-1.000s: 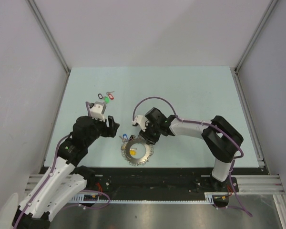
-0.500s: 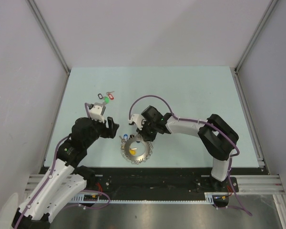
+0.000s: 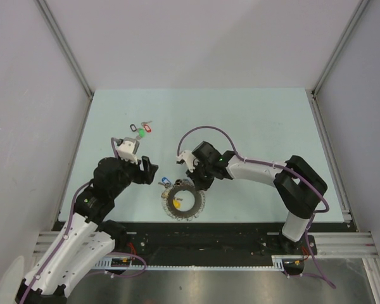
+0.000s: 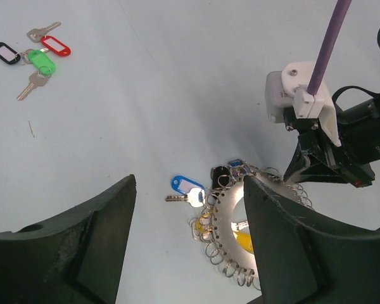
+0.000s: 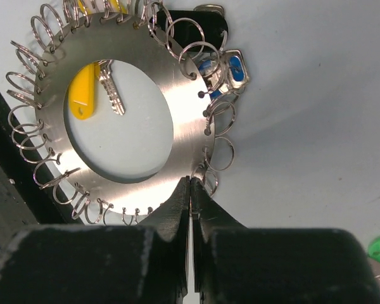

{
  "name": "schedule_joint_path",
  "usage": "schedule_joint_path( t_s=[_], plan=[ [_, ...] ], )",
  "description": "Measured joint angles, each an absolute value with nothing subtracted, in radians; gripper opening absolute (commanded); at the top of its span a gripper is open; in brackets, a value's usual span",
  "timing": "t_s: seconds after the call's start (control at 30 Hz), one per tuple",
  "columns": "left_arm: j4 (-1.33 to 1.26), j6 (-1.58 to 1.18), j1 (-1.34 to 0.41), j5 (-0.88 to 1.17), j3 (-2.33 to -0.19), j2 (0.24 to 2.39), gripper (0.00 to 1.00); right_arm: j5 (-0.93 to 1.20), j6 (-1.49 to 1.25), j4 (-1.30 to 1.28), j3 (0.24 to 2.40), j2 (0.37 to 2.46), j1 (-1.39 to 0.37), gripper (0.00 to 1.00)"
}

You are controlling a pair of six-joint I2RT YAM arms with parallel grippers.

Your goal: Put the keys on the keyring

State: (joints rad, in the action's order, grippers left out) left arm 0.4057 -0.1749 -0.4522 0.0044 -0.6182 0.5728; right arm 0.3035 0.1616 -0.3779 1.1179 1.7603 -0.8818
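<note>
Likely the pinch is the weak spot: the right gripper has its jaws pressed fully together at the far rim of the large grey metal keyring, a flat disc with a wide hole lying close to the pale green table's near edge; can't tell if they bite the thin plate or one of the small wire loops fringing it. A lift may slip off, or drag the ring into the small silver key with the blue plastic tag, flat just beside the ring's left rim, hooked or not unclear. Left gripper hangs near that key, fingers wide apart, empty. Farther off lies the bunch of black, red and green tagged keys
</note>
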Motion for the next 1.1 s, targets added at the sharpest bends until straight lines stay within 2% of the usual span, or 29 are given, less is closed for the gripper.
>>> schedule_joint_path(
  t_s=[0.03,0.27,0.43,0.5,1.1],
  plan=[
    [0.405,-0.175,-0.453,0.005,-0.617,0.571,0.73,0.295,0.148,-0.379,1.114,1.757,-0.881,0.09],
    [0.405,-0.175,-0.456,0.007,-0.617,0.568,0.73,0.239,0.088,-0.385,1.097,1.758,-0.873,0.09],
    [0.405,-0.175,-0.456,0.008,-0.617,0.568,0.73,0.197,0.072,-0.384,1.095,1.758,-0.872,0.20],
    [0.405,-0.175,-0.456,0.008,-0.617,0.568,0.73,0.176,0.070,-0.387,1.093,1.759,-0.871,0.22],
    [0.401,-0.174,-0.459,0.025,-0.614,0.568,0.73,0.181,0.088,-0.369,1.093,1.787,-0.870,0.24]
  ],
)
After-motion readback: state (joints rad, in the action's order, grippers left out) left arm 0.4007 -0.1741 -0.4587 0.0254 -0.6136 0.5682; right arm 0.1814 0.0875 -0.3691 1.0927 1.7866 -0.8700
